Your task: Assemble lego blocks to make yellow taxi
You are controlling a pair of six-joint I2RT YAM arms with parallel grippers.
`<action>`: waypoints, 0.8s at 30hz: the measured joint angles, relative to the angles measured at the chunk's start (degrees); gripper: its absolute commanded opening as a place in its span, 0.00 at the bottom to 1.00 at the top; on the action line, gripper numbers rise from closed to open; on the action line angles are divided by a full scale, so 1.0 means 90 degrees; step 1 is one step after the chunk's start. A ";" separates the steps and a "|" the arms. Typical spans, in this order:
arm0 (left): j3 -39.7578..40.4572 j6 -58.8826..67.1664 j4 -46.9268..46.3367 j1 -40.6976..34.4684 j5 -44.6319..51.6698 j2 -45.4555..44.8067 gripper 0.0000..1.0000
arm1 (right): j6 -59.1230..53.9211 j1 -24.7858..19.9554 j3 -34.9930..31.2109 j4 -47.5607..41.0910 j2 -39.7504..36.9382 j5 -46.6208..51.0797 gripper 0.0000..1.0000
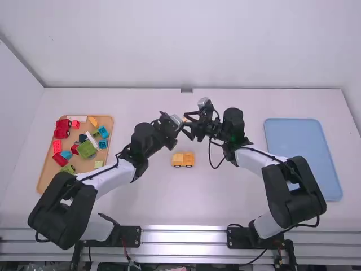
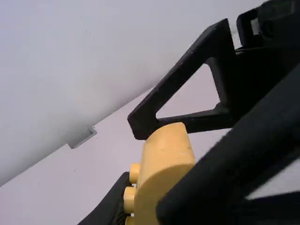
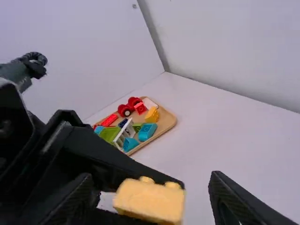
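From my station, left gripper clamped on yellow block, up over table, beyond yellow car in high view. I see block's studs facing one of left gripper's fingers. Right gripper faces left one, fingers apart, block between them; whether either touches block, I cannot tell. Yellow car sits on table between arms. Wooden tray lies at left with mixed blocks and red car; blue mat at right.
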 measured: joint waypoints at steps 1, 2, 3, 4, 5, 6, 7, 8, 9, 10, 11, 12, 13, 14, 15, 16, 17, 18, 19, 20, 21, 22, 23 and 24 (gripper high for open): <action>0.0000 -0.0029 0.0019 0.0000 0.0000 0.0029 0.02 | 0.0005 0.0022 0.0000 0.0002 0.0000 0.0002 0.63; 0.0000 -0.0041 0.0027 0.0000 -0.0002 0.0039 0.02 | 0.0000 0.0029 0.0000 0.0005 0.0000 0.0007 0.60; 0.0000 -0.0063 0.0032 0.0000 -0.0002 0.0041 0.02 | 0.0002 0.0039 0.0000 0.0010 0.0000 0.0005 0.56; 0.0000 -0.0085 0.0034 0.0000 -0.0005 0.0041 0.02 | 0.0002 0.0039 0.0000 0.0017 0.0000 0.0005 0.50; 0.0000 -0.0097 0.0061 0.0000 -0.0010 0.0041 0.02 | 0.0007 0.0039 0.0000 0.0022 0.0000 0.0010 0.40; 0.0000 -0.0121 0.0095 0.0000 0.0007 0.0041 0.02 | 0.0005 0.0036 0.0000 0.0002 0.0000 0.0097 0.32; -0.0002 -0.0138 0.0136 0.0000 0.0015 0.0041 0.02 | -0.0015 0.0007 0.0000 0.0005 0.0000 0.0138 0.31; 0.0000 -0.0146 0.0148 -0.0002 0.0005 0.0041 0.03 | -0.0017 0.0010 0.0000 0.0010 0.0000 0.0155 0.31; 0.0000 -0.0153 0.0143 -0.0012 -0.0027 0.0041 0.03 | -0.0027 0.0019 0.0000 0.0010 0.0000 0.0182 0.29; 0.0000 -0.0155 0.0143 -0.0017 -0.0039 0.0041 0.04 | -0.0027 0.0027 0.0000 0.0010 0.0000 0.0211 0.27; 0.0000 -0.0153 0.0141 -0.0017 -0.0053 0.0041 0.07 | -0.0032 0.0034 0.0000 0.0005 0.0000 0.0226 0.24; 0.0000 -0.0151 0.0146 -0.0017 -0.0053 0.0041 0.07 | -0.0039 0.0034 0.0000 0.0007 0.0000 0.0236 0.21; 0.0000 -0.0155 0.0148 -0.0017 -0.0058 0.0044 0.09 | -0.0041 0.0034 0.0002 0.0010 0.0000 0.0233 0.18; 0.0000 -0.0158 0.0158 -0.0017 -0.0061 0.0044 0.13 | -0.0044 0.0034 0.0002 0.0010 0.0000 0.0236 0.17; 0.0000 -0.0155 0.0165 -0.0017 -0.0068 0.0044 0.25 | -0.0046 0.0034 0.0000 0.0017 0.0000 0.0238 0.14; 0.0000 -0.0148 0.0170 -0.0017 -0.0070 0.0044 0.36 | -0.0046 0.0034 0.0002 0.0022 0.0000 0.0240 0.13; 0.0000 -0.0134 0.0187 -0.0017 -0.0066 0.0044 0.53 | -0.0049 0.0034 0.0000 0.0019 0.0000 0.0228 0.13; 0.0000 -0.0148 0.0211 -0.0017 -0.0044 0.0044 0.66 | -0.0058 0.0034 0.0000 0.0015 0.0000 0.0194 0.13; -0.0002 -0.0155 0.0209 -0.0017 0.0015 0.0044 0.99 | -0.0121 0.0027 0.0000 0.0024 0.0000 0.0148 0.13; -0.0002 -0.0153 0.0206 -0.0017 0.0041 0.0044 0.99 | -0.0138 0.0027 0.0000 0.0019 0.0000 0.0131 0.13; 0.0000 -0.0160 0.0177 -0.0015 0.0175 0.0044 0.99 | -0.0240 -0.0007 0.0002 0.0002 0.0000 0.0039 0.13; 0.0000 -0.0192 0.0104 0.0027 0.0376 0.0041 0.99 | -0.0347 -0.0068 0.0010 -0.0053 0.0000 -0.0129 0.12; 0.0002 -0.0204 -0.0007 0.0056 0.0588 0.0032 0.99 | -0.0476 -0.0146 0.0036 -0.0202 0.0000 -0.0347 0.13; 0.0002 -0.0204 -0.0007 0.0056 0.0588 0.0032 0.99 | -0.0476 -0.0146 0.0036 -0.0202 0.0000 -0.0347 0.13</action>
